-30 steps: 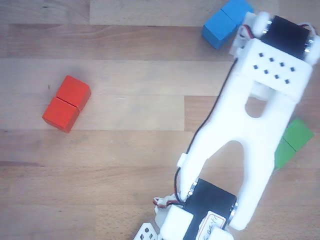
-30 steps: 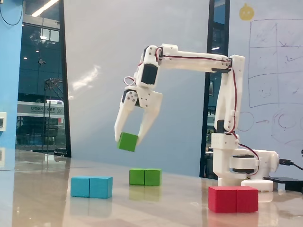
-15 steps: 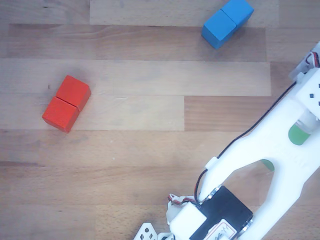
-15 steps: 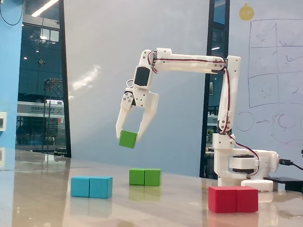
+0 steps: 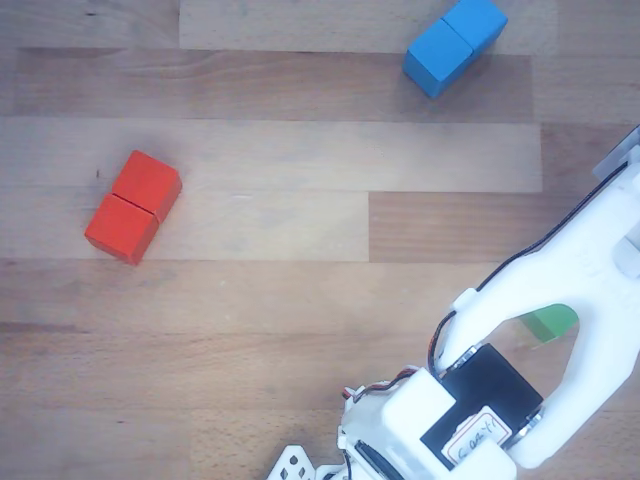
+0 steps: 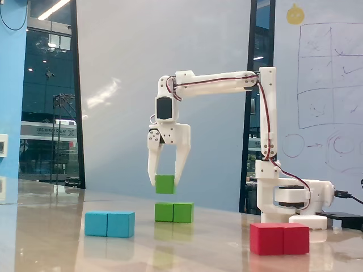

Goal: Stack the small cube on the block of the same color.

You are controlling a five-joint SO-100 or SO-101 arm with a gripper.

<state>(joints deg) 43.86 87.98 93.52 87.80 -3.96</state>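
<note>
Fixed view first: we see the wooden surface [image 6: 57,249], then the white arm [image 6: 218,80] reaching to nine o'clock from its base. Its fingers [image 6: 165,182] point straight down, clamped on the small green cube [image 6: 165,184], which hangs in the air just above the left half of the green block [image 6: 174,212], not touching it. A blue block [image 6: 110,224] lies at eight o'clock of it, a red block [image 6: 279,238] at four o'clock.
</note>
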